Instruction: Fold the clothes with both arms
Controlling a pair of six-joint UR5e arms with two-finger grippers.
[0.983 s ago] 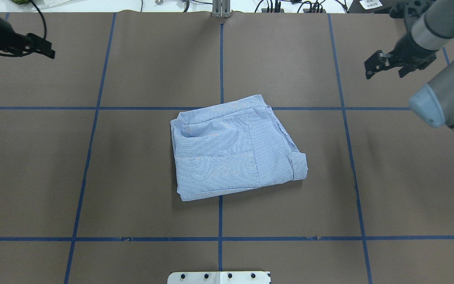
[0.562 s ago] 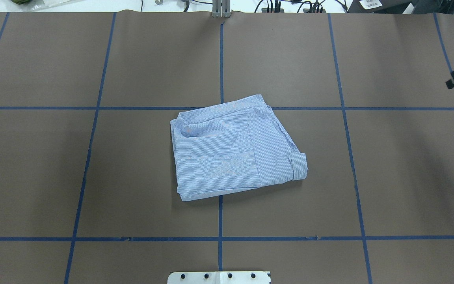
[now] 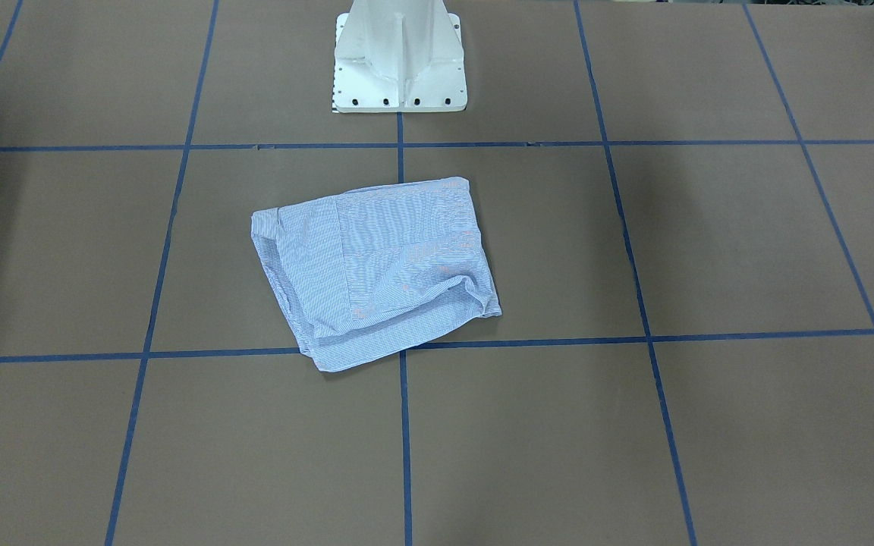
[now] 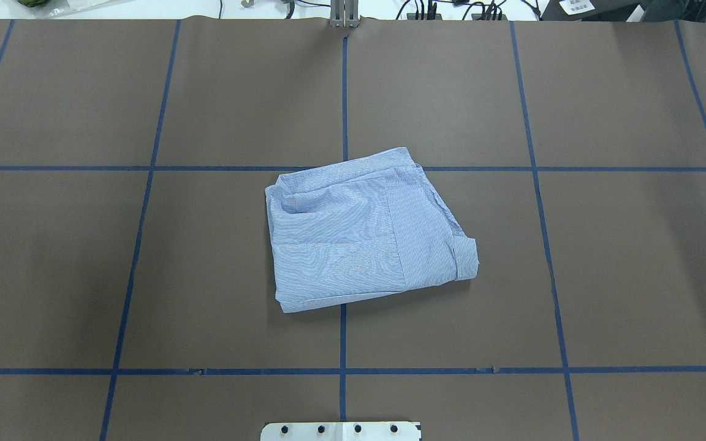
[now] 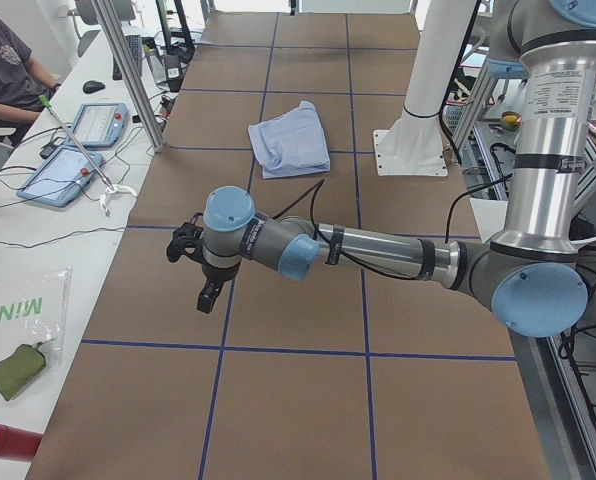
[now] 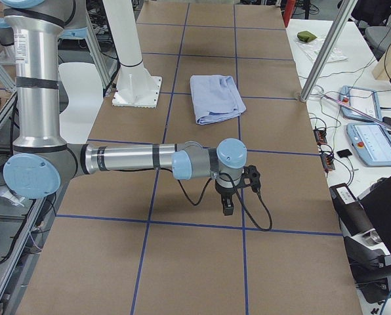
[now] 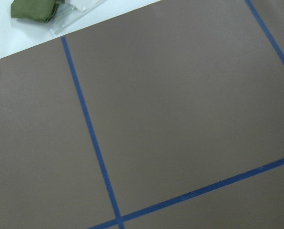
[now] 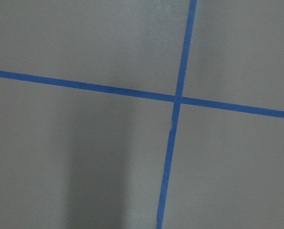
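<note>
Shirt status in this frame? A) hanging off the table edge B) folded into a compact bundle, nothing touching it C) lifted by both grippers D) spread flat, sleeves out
B: the shirt lies folded near the middle of the table, while the left gripper and right gripper hang over bare surface well away from it.

Worktop (image 4: pixel 635 275): brown covering, marked with a blue tape grid (image 4: pixel 344 92). On it: one folded light-blue striped shirt (image 4: pixel 353 233), near centre; white pedestal base (image 3: pixel 399 61), at the robot's edge.
</note>
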